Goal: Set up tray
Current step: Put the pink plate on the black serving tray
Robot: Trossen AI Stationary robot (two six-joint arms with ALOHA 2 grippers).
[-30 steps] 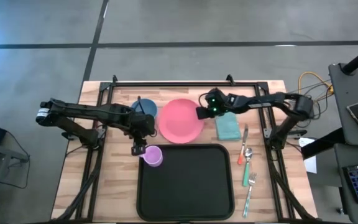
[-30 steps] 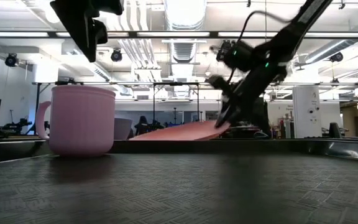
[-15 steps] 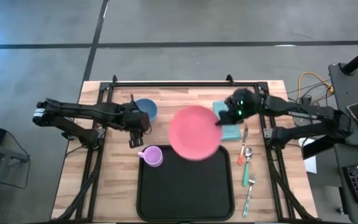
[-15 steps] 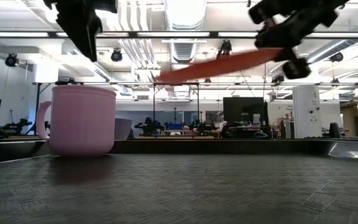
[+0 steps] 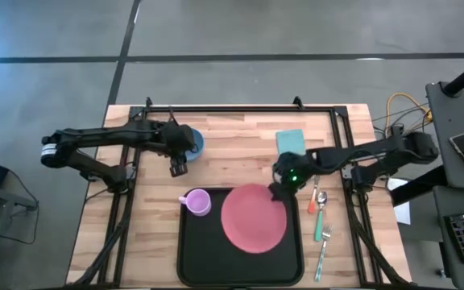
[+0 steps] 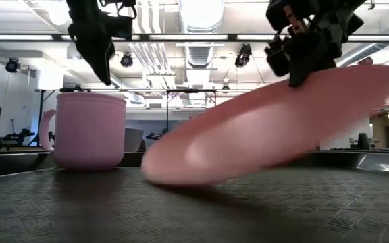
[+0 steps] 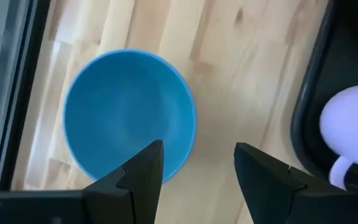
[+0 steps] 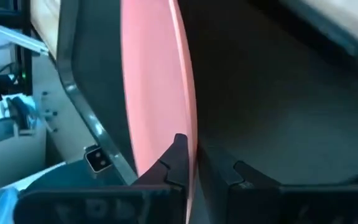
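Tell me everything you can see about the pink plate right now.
The pink plate is round, plain and smooth, plastic by its look, with a shallow raised rim. It is tilted over the black tray, its low edge at or near the tray floor and its high edge pinched at the rim by the right gripper. It sits on the tray's right side, apart from the pink mug.

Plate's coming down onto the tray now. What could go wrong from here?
The right gripper pinches the pink plate only at its rim, and the plate is tilted, one edge low on the tray. Letting go now could make it drop and slide, perhaps toward the pink mug standing close by in the tray's corner. The left gripper hangs open near the blue bowl, clear of this.
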